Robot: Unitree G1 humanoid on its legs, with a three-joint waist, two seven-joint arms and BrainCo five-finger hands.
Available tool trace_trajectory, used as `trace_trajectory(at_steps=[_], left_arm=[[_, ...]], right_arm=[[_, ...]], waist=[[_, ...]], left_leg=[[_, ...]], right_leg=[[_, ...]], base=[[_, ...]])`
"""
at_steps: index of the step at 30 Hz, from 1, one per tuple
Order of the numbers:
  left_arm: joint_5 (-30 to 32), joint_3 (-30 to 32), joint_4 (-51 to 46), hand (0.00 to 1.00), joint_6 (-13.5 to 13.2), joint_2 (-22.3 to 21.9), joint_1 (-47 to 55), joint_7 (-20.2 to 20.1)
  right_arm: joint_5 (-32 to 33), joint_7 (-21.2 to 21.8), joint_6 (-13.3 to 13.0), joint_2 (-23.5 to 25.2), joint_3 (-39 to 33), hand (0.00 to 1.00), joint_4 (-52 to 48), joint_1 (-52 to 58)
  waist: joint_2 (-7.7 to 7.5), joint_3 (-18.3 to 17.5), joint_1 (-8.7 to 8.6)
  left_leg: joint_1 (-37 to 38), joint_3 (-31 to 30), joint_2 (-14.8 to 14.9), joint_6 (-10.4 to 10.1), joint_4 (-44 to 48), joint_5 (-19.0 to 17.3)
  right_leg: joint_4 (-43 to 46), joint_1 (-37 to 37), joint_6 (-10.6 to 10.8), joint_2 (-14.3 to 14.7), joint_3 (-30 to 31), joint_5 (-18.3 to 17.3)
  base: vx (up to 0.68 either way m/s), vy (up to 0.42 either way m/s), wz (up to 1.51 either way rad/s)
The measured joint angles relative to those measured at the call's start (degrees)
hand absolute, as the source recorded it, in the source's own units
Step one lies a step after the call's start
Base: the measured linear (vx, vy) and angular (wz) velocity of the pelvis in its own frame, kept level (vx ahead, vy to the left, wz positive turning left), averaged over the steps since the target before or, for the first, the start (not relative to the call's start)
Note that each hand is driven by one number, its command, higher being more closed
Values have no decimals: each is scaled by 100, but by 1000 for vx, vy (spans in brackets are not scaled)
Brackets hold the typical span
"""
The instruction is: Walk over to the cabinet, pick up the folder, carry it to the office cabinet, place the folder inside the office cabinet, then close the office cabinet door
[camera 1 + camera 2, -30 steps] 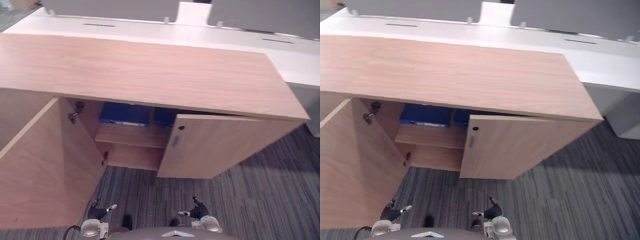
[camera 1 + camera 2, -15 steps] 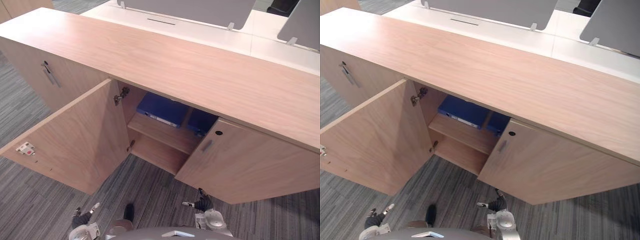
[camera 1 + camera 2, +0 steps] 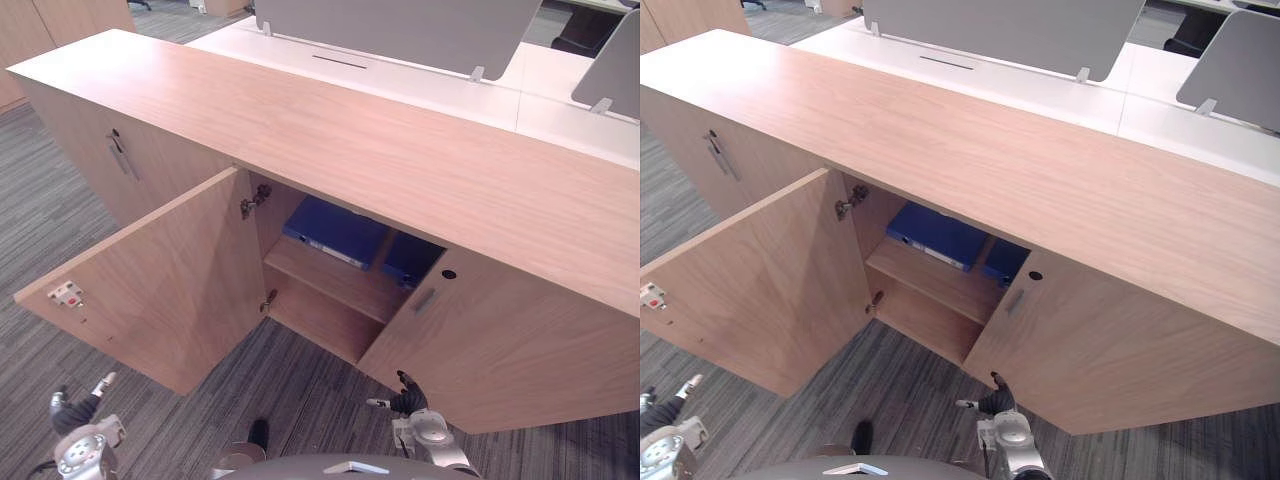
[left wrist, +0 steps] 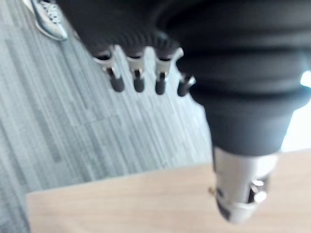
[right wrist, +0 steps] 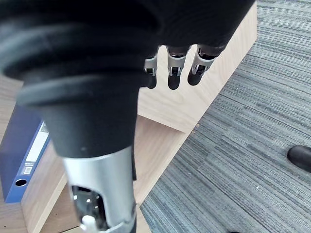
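A blue folder (image 3: 338, 232) lies flat on the upper shelf inside the long wooden office cabinet (image 3: 330, 130), with a second blue folder (image 3: 410, 262) beside it. The right wrist view also catches a blue folder (image 5: 24, 150). The cabinet's left door (image 3: 160, 280) stands wide open. Its right door (image 3: 500, 350) is shut. My left hand (image 3: 75, 410) hangs low in front of the open door, open and holding nothing. Below the shut door my right hand (image 3: 405, 398) is relaxed and open too, fingers (image 5: 172, 73) towards that door's edge.
Another cabinet door with a metal handle (image 3: 120, 155) is closed at the far left. White desks with grey partitions (image 3: 400, 30) stand behind the cabinet. Grey striped carpet (image 3: 300, 390) covers the floor. A person's shoe (image 4: 48, 19) appears in the left wrist view.
The camera has swung from facing the cabinet's right end to a view over its left end. My left hand has moved outward to the left. The right door, ajar before, is now shut; the folders look unchanged.
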Motion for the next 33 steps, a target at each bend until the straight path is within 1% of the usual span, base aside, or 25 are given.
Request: trace_trajectory(at_steps=[1,3,6,12,17,19,21,25,30,31,33], left_arm=[[-39,3,-65,0,-2,104,-1,0],[-115,4,-354,0,-21,212,1,-1],[-115,-2,-773,0,-133,412,-14,-7],[-113,-94,-1157,0,-245,437,-39,-21],[-107,-360,-1484,0,-255,435,-54,-45],[-91,-446,-1600,0,-269,435,-78,-114],[4,-468,-1629,0,-269,435,-120,-151],[5,-474,-1706,0,-269,451,-206,-189],[25,-619,-1788,0,-270,672,-218,-289],[131,-693,-1789,0,-270,713,-218,-303],[163,-744,-1794,0,-269,714,-222,-305]], right_arm=[[14,1,0,1,5,0,4,0],[28,1,0,-1,6,0,3,-1],[75,2,-6,-3,18,0,1,-10],[76,23,-7,-13,83,0,1,-3],[75,29,-6,-11,80,0,1,0],[75,34,-6,-12,47,0,1,0],[71,37,-6,-12,41,0,1,1],[72,40,-6,-12,37,0,1,12],[71,47,-5,-12,35,0,0,67],[71,47,-5,-12,34,0,0,71],[69,48,-5,-10,34,0,-1,71]], waist=[[23,18,15],[23,25,66],[-25,28,83],[-18,33,76],[-21,36,67],[-21,49,62],[-21,66,59],[-27,69,53],[-27,69,43],[-28,69,42],[-28,69,46]], left_leg=[[1,-32,-3,2,0,14],[-10,-67,-4,5,0,32],[-17,-196,-20,-5,-1,62],[-43,-210,-19,-1,-1,74],[-49,-210,-10,-3,-1,72],[-51,-202,1,-10,-2,67],[-52,-197,13,-19,-2,60],[-51,-182,43,-52,-3,36],[-50,-154,76,-77,-3,16],[-48,-131,83,-81,-3,13],[-41,-76,97,-87,-3,1]], right_leg=[[-18,26,-1,7,-14,-1],[-34,42,-1,19,-33,-1],[-67,122,-5,38,-139,-4],[-81,114,-9,55,-131,-6],[-103,114,-18,76,-120,-10],[-103,117,-33,93,-115,-7],[-105,116,-43,104,-111,-11],[-121,114,-57,131,-91,-14],[-120,108,-64,158,-64,-18],[-120,109,-63,161,-48,-17],[-120,102,-66,169,2,-11]], base=[[-89,-25,12],[-61,-26,14],[-41,-32,21],[-20,-22,2],[0,-38,-1],[5,-39,-1],[-6,-37,-1],[-9,-40,-3],[-3,-22,-2],[2,-24,-5],[2,-26,-12]])
